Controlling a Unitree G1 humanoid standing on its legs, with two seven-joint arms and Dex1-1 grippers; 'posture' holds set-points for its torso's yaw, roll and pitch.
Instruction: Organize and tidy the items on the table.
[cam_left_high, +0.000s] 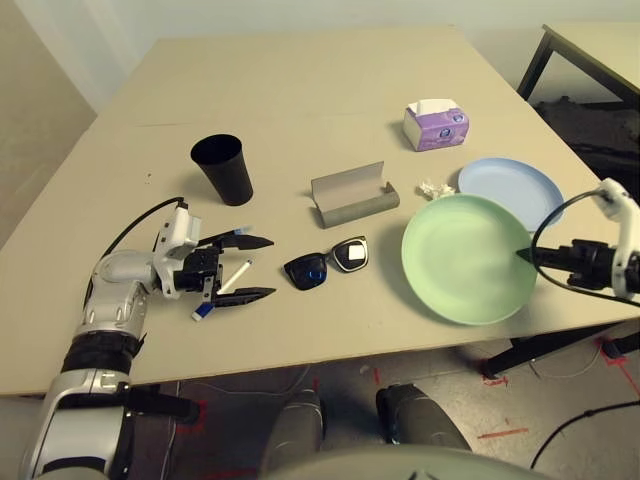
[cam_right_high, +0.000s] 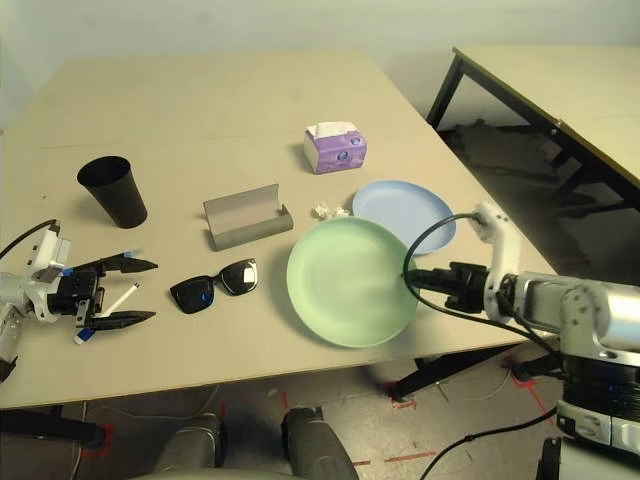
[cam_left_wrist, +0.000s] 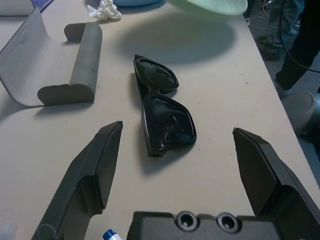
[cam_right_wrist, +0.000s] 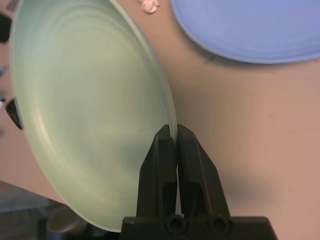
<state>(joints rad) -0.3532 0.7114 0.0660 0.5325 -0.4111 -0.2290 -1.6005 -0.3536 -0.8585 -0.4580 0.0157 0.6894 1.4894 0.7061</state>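
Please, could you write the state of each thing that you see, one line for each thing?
Green plate: raised above the table, its rim gripped
Right gripper: shut on the green plate
Left gripper: open
Sunglasses: arms folded
Glasses case: open
Tissue: crumpled
Black cup: upright
Tissue pack: open, tissue sticking out

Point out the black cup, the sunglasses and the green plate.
Black cup (cam_left_high: 228, 175): left eye view, on the side of its body.
Sunglasses (cam_left_wrist: 170, 120): left wrist view, on one dark lens.
Green plate (cam_right_high: 350, 285): right eye view, on the inner face.
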